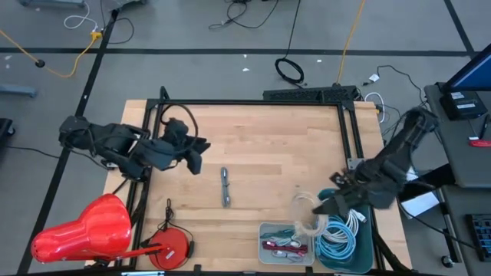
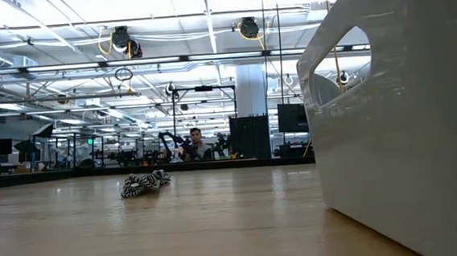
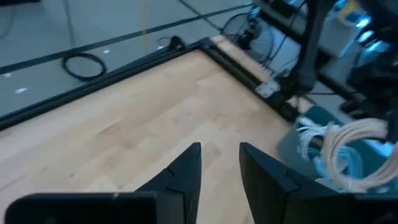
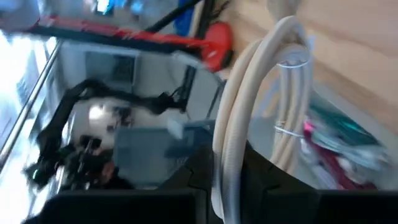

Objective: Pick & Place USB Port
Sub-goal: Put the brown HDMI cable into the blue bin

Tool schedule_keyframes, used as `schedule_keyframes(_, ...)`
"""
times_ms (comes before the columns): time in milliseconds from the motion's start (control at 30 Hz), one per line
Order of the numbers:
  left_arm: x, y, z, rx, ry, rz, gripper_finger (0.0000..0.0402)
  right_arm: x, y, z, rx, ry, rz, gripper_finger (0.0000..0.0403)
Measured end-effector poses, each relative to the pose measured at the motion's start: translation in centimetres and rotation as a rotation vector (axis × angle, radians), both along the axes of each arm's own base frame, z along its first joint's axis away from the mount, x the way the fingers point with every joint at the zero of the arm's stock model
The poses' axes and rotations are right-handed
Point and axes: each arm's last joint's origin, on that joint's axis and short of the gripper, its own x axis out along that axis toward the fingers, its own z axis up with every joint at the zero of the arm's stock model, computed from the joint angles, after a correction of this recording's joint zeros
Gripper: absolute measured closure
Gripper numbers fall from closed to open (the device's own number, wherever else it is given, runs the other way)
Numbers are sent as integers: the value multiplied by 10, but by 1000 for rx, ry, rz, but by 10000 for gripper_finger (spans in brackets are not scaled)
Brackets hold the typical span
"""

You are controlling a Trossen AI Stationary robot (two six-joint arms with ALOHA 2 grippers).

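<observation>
My right gripper [image 1: 325, 205] is at the table's near right, above the bins, shut on a coiled cream cable [image 1: 307, 215] tied with white bands [image 4: 292, 62]. The coil shows again in the left wrist view [image 3: 354, 134]. A black-and-white braided cable [image 1: 225, 186] lies flat on the wood mid-table, and the low view shows it too [image 2: 145, 184]. My left gripper [image 1: 196, 156] hovers over the table's left part, open, with nothing between its fingers [image 3: 219, 163]. My right gripper pinches several strands of the cream coil [image 4: 225, 163] between its two fingers. The fingers come nearly level from the table's right side. The loop sticks out past the fingertips and droops over the bins [image 1: 304, 222], clear of the table.
A clear bin [image 1: 265, 230] with red and white cables stands at the near edge. Beside it a teal bin [image 1: 368, 245] holds light blue cables [image 1: 337, 241]. A red lamp-like object [image 1: 80, 230] and a red reel [image 1: 173, 247] sit near left. Black rails [image 1: 253, 103] frame the table.
</observation>
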Motion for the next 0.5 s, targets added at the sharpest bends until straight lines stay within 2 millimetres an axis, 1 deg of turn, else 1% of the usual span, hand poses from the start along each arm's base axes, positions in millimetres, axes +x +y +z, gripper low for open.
schedule_keyframes(67,-2,0,-3,-5,23,14,295,-16,3,-4,24,52,-41,376)
schedule_keyframes(133,-1,-1,-6,-4,48,23,298,-28,8,-7,51,87,-29,381)
schedule_keyframes(200,3,-1,-9,-5,56,31,300,-35,17,-9,79,108,4,395)
schedule_keyframes(367,9,-2,-14,-7,83,29,300,-51,37,-17,131,192,66,395)
schedule_keyframes(500,11,-3,-16,-12,98,17,300,-60,38,-33,95,319,22,395)
